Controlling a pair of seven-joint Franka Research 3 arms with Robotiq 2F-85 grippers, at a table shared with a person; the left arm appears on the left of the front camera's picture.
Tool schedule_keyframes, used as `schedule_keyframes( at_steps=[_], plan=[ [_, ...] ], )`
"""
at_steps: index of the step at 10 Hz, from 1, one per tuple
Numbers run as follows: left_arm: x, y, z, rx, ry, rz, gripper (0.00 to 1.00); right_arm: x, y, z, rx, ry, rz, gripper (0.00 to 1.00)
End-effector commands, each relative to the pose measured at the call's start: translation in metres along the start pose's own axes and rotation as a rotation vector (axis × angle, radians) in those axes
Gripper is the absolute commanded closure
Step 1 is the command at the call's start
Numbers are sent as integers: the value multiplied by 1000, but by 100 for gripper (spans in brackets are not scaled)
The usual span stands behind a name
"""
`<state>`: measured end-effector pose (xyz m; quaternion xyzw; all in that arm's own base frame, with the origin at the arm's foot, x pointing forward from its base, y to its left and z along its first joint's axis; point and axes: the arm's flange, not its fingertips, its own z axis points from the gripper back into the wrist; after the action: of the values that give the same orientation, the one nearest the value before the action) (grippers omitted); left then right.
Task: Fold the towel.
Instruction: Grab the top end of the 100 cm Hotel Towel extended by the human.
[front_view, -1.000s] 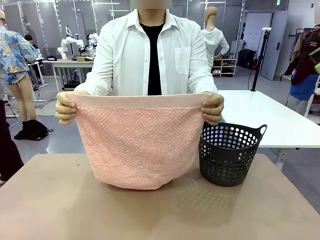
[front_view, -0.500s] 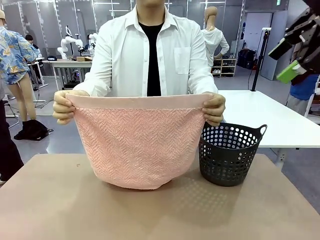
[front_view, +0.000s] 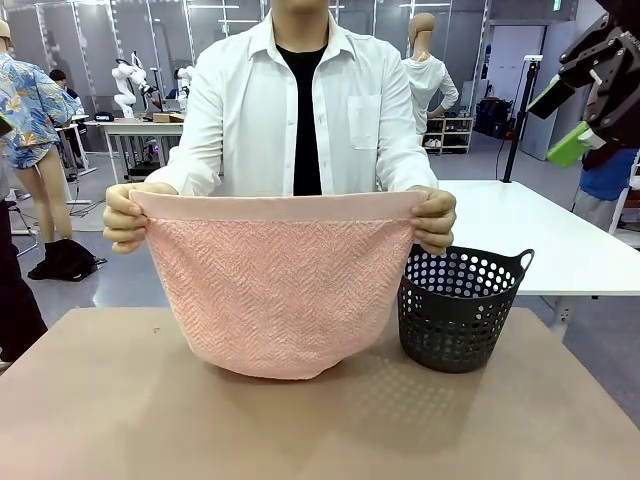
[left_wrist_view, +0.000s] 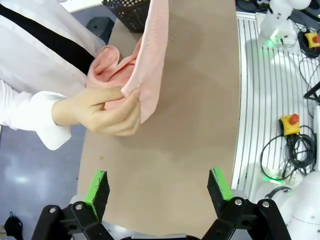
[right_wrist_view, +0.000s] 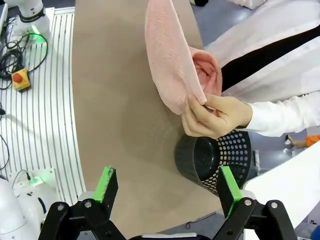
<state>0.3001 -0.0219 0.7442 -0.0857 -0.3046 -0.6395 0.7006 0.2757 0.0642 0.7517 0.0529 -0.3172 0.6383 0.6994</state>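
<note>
A person at the far side holds the salmon-pink towel (front_view: 280, 285) stretched by its two top corners, its lower edge resting on the brown table (front_view: 120, 400). The plain hem band runs along the top. In the left wrist view one hand pinches a corner of the towel (left_wrist_view: 150, 65), well ahead of my open left gripper (left_wrist_view: 158, 185). The right wrist view shows the other hand pinching the towel (right_wrist_view: 172, 65) above the basket (right_wrist_view: 210, 160), with my open right gripper (right_wrist_view: 165, 185) hovering apart from it. High at the front view's right edge my right gripper (front_view: 575, 105) shows.
A dark perforated basket (front_view: 460, 305) stands on the table just right of the towel. A white table (front_view: 530, 235) lies behind it. The near half of the brown table is bare. Cables and an emergency stop button (left_wrist_view: 290, 122) lie beyond the table's edge.
My right gripper has come into the front view at the upper right and shifted slightly. The person has pulled the towel a little wider; its lower edge stays on the table.
</note>
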Motion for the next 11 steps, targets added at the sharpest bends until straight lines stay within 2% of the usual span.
schedule_keyframes(
  at_steps=[1, 2, 3, 4, 5, 6, 8, 9, 11],
  plan=[
    [2, -1, 3, 12, 17, 2, 0, 0, 1, 0, -10, 11, -25, 0],
    [0, 0, 0, 0, 0, 0, 0, 0, 0, 0, 0, 0, 0, 0],
    [41, -3, -5, 26, 127, -86, 0, 32, -2, -7, 16, 85, 87, 0],
    [67, -3, -13, 14, 122, -96, 0, 57, -6, -19, 24, 112, 127, 0],
    [82, -3, -22, 2, 159, -123, 0, 73, -7, -31, 42, 145, 170, 0],
    [92, 1, -29, -30, 208, -115, 0, 84, -7, -41, 69, 185, 196, 0],
    [119, -2, -50, -26, 286, -105, 0, 106, -12, -58, 35, 266, 207, 0],
    [129, -5, -65, -9, 346, -84, 0, 117, -14, -66, 34, 263, 227, 0],
    [148, -8, -85, 35, 353, -58, 0, 134, -22, -84, 30, 299, 238, 0]
  ],
)
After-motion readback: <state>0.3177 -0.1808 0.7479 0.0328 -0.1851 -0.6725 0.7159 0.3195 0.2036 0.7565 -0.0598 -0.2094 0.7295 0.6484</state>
